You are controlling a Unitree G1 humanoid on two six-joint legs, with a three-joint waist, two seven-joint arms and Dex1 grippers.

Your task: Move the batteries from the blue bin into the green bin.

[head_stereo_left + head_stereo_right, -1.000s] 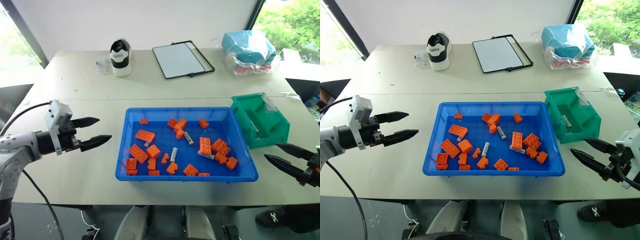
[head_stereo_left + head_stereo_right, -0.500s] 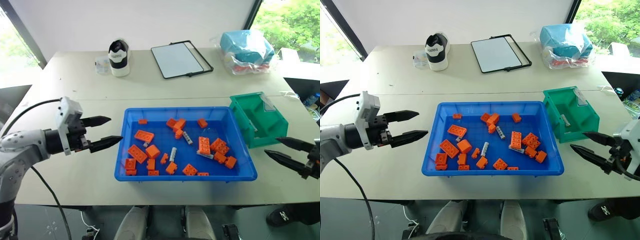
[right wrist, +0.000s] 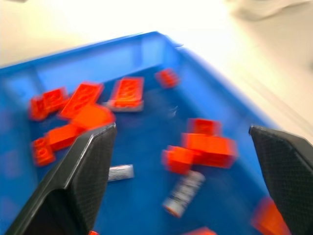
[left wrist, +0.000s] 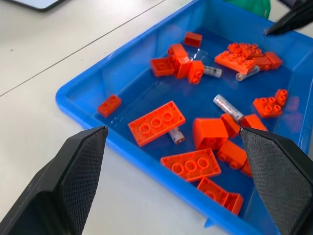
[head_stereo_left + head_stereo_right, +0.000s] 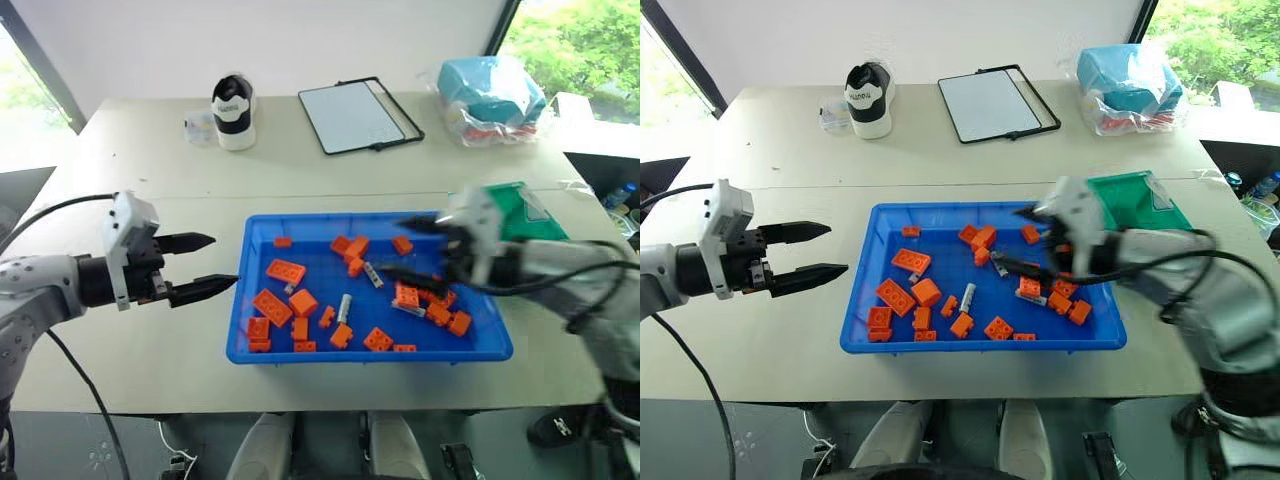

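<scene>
Several batteries (image 4: 227, 104) lie loose among orange bricks (image 4: 156, 122) on the floor of the blue bin (image 5: 300, 352), and the right gripper (image 5: 412, 250) hangs over the bin's right half, fingers spread wide, nothing between them. Just ahead of its tips sits one battery (image 3: 184, 193) beside a brick cluster, lying slantwise to the gap between the fingers, so by my read the wrist needs a little turn before closing. Left gripper (image 5: 200, 265) waits outside the bin's left wall, also wide apart and empty; the right arm is plainly the nearer one. Green bin (image 5: 1135, 199) stands touching the blue bin's far right corner, partly behind that arm. From the left wrist camera, one battery (image 4: 176, 135) pokes out from under a long brick, a detail the head cameras don't make clear.
</scene>
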